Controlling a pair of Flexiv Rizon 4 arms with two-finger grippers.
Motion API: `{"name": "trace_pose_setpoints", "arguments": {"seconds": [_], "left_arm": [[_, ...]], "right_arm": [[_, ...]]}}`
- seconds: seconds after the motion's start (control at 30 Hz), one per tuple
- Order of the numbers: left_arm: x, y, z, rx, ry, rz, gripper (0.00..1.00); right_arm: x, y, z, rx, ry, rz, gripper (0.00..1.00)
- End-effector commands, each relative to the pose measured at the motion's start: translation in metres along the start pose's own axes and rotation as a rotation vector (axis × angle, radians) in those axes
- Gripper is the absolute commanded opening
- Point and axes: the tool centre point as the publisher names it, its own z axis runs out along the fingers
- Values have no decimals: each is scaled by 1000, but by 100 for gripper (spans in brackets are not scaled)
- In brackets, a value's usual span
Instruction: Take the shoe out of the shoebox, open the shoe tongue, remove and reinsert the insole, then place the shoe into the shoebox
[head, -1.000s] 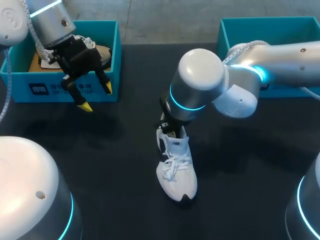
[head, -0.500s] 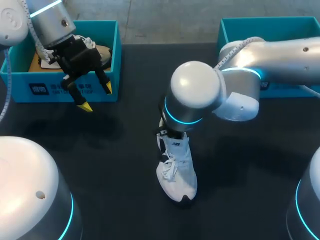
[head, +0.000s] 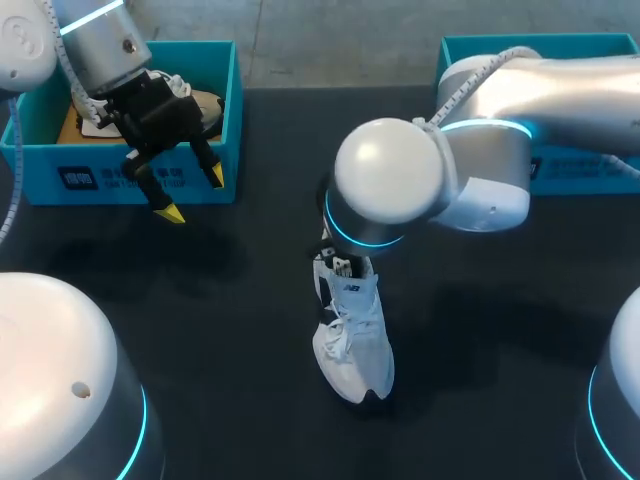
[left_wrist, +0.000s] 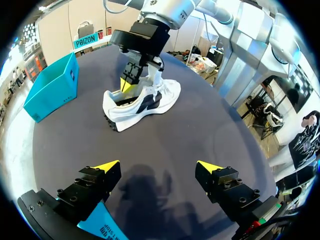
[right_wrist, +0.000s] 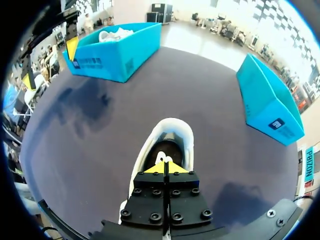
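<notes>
On the table (head: 200, 330), shoe (head: 355, 340) lengthwise near-to-far, toe toward robot

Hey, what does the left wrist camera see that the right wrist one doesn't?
Only the left wrist view: the white shoe side-on, the right gripper at its opening, both fingers of the open left gripper. Only the right wrist view: down into the shoe's opening, the right gripper's tips pressed together, the inside of a blue box holding something white. Both: the shoe, the dark table, the other blue box.
</notes>
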Motion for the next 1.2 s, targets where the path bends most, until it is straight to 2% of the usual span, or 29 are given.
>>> {"name": "trace_pose_setpoints", "arguments": {"seconds": [0.03, 0.37, 0.67, 0.77, 1.03, 1.2], "left_arm": [[0, 0, 0, -2, 0, 1, 100], [0, 0, 0, -2, 0, 1, 100], [0, 0, 0, -2, 0, 1, 100], [0, 0, 0, -2, 0, 1, 100], [0, 0, 0, -2, 0, 1, 100], [0, 0, 0, -2, 0, 1, 100]], "right_arm": [[3, -3, -1, 25, -9, -8, 0], [6, -28, 36, 159, 51, 10, 0], [9, -41, 54, 194, 89, 28, 0], [10, -41, 52, 196, 93, 29, 0], [9, -27, 19, 164, 38, 11, 0], [11, -18, 7, 163, 26, 2, 0]]}}
